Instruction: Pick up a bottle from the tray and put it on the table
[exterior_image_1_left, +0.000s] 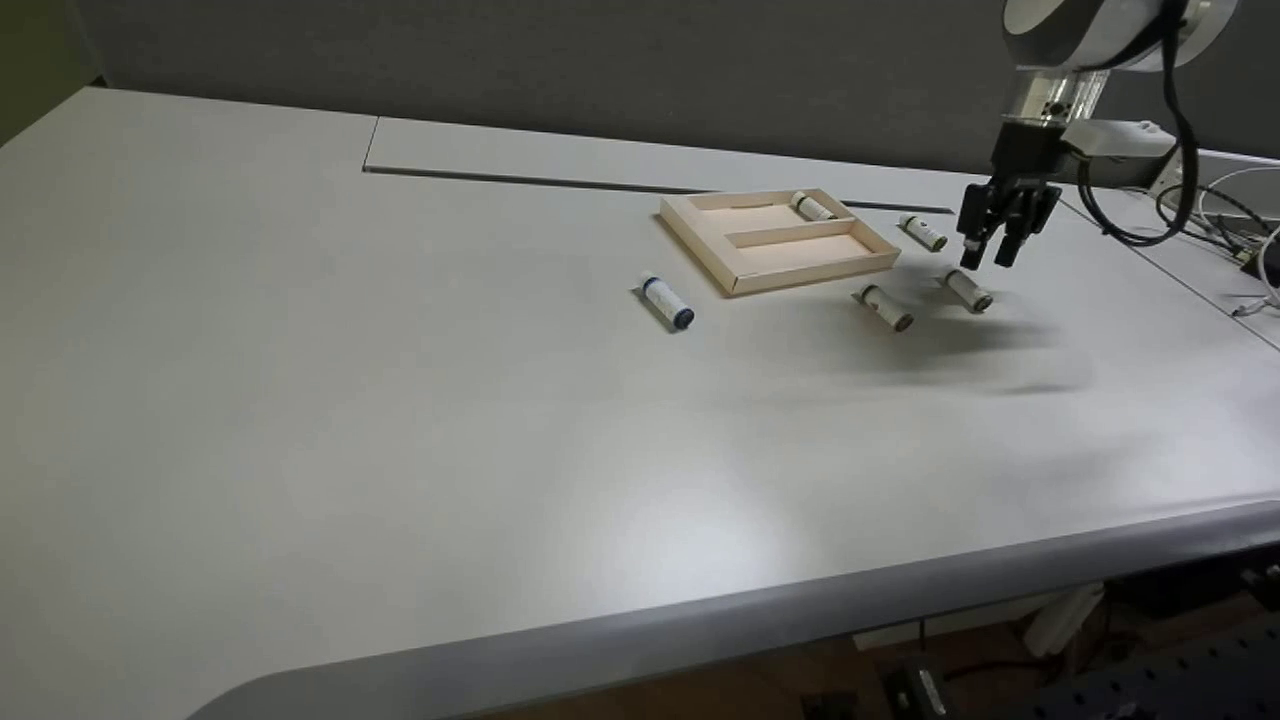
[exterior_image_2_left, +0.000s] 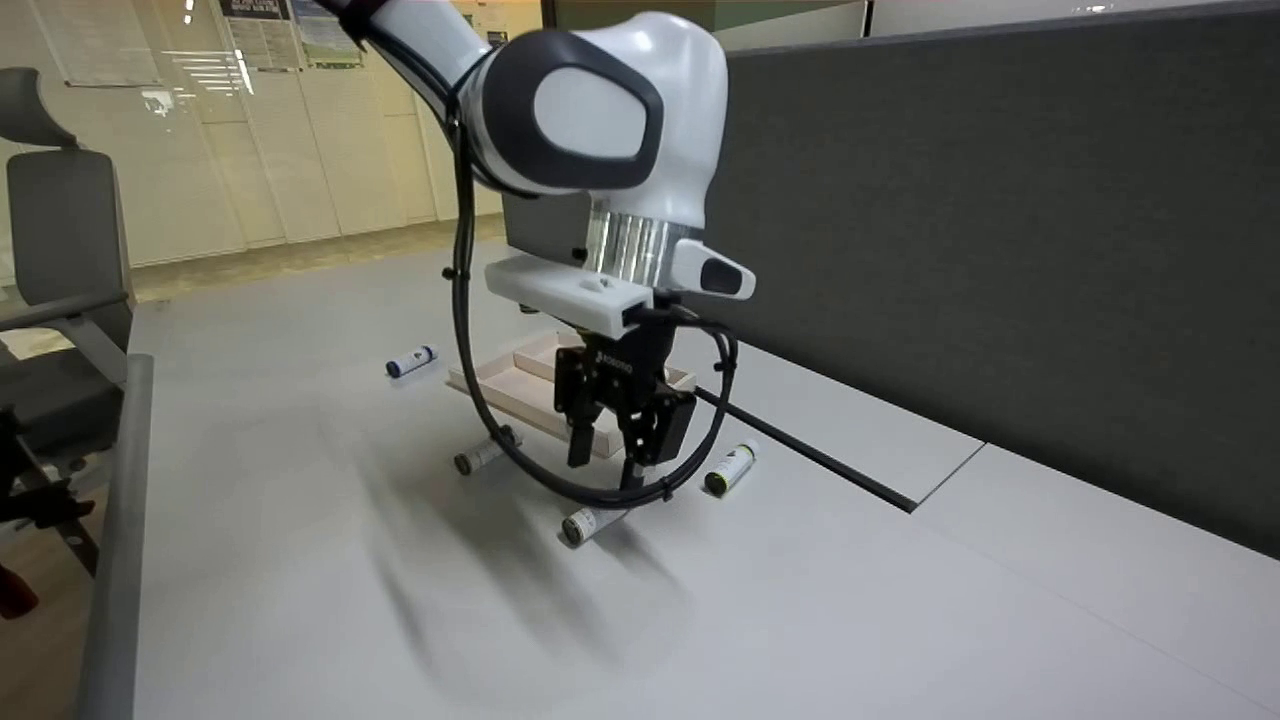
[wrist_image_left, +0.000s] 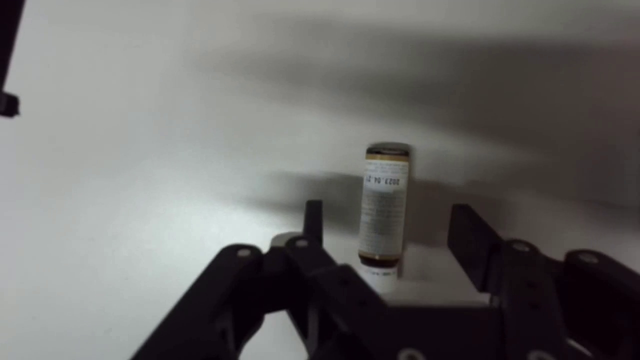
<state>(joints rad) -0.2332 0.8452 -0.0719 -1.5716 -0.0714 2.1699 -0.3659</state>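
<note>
Four bottles (exterior_image_1_left: 886, 308) lie on the table (exterior_image_1_left: 450, 400), a fifth bottle (exterior_image_1_left: 812, 206) in the tray (exterior_image_1_left: 812, 273), right of upper centre; gripper (exterior_image_1_left: 988, 256) farther right, raised, fingers (wrist_image_left: 470, 245) spread.

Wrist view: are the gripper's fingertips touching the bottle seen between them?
Apart. The wrist view shows table on both sides of the bottle, separating it from both fingertips.

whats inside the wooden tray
In an exterior view, one bottle shows inside the tray, beyond the divider, which may hide its near end. The gripper covers part of the inside in an exterior view.
</note>
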